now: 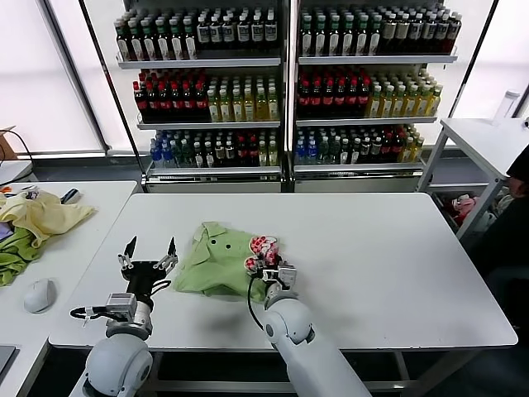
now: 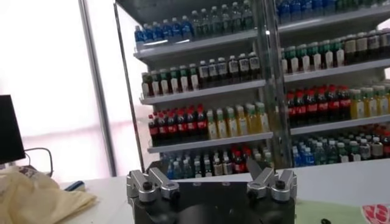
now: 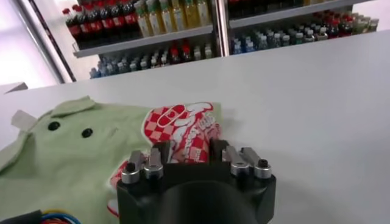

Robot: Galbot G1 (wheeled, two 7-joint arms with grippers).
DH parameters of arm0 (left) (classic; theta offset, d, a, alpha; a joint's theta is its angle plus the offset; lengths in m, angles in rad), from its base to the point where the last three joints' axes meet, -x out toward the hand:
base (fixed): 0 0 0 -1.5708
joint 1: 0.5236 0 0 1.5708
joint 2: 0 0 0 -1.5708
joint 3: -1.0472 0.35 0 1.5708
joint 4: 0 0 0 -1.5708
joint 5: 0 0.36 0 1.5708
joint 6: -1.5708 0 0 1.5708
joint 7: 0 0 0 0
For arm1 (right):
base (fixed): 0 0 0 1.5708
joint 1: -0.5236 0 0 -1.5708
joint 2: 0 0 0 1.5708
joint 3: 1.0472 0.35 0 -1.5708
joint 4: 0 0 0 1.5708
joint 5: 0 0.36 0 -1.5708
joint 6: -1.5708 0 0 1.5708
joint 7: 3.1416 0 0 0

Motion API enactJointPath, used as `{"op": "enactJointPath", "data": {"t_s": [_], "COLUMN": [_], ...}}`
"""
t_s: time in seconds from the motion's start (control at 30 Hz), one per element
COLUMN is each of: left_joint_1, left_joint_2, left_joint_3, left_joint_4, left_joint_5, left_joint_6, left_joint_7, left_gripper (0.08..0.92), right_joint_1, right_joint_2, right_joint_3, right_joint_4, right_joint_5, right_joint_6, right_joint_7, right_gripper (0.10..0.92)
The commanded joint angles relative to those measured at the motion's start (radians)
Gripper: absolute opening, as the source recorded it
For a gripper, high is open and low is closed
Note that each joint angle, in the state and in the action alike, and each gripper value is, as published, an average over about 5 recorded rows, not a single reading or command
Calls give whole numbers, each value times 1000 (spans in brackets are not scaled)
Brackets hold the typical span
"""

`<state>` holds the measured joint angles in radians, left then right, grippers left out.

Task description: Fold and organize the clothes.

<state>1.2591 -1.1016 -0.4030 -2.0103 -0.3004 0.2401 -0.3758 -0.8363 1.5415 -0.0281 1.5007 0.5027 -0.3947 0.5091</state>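
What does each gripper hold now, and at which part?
The right gripper pinches the polo shirt at the folded edge with the red-and-white logo. The left gripper is open beside the shirt, holding nothing.

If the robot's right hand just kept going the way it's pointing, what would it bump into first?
The polo shirt. The right hand points at the shirt's folded edge, and the red-and-white logo lies bunched between its fingers, so cloth comes first, then the white table beyond. Depth is hard to judge.
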Motion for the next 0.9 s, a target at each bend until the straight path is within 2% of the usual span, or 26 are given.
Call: {"op": "enactJointPath", "data": {"t_s": [0.03, 0.27, 0.43, 0.63, 0.9], "left_joint_1": [26, 25, 22, 18, 20], "left_joint_2": [17, 27, 27, 25, 18], "left_joint_3": [-37, -35, -25, -15, 4], "left_joint_4": [-7, -9, -14, -15, -21], "left_joint_5": [-8, -14, -11, -9, 5], "left_joint_6": [-11, -12, -10, -10, -7], "left_joint_7": [-5, -3, 3, 15, 35], "left_gripper": [823, 823, 823, 823, 823], "right_joint_1": [36, 86, 135, 182, 162], "right_joint_2": [23, -78, -227, -373, -513], "right_joint_3": [-17, 18, 55, 108, 215], "right_joint_4": [-64, -70, -69, -94, -113], "right_joint_5": [5, -58, -96, -153, -287], "right_joint_6": [-19, -53, -78, -74, 10], "right_joint_7": [13, -91, -235, -397, -618], "right_gripper": [460, 255, 160, 140, 140]}}
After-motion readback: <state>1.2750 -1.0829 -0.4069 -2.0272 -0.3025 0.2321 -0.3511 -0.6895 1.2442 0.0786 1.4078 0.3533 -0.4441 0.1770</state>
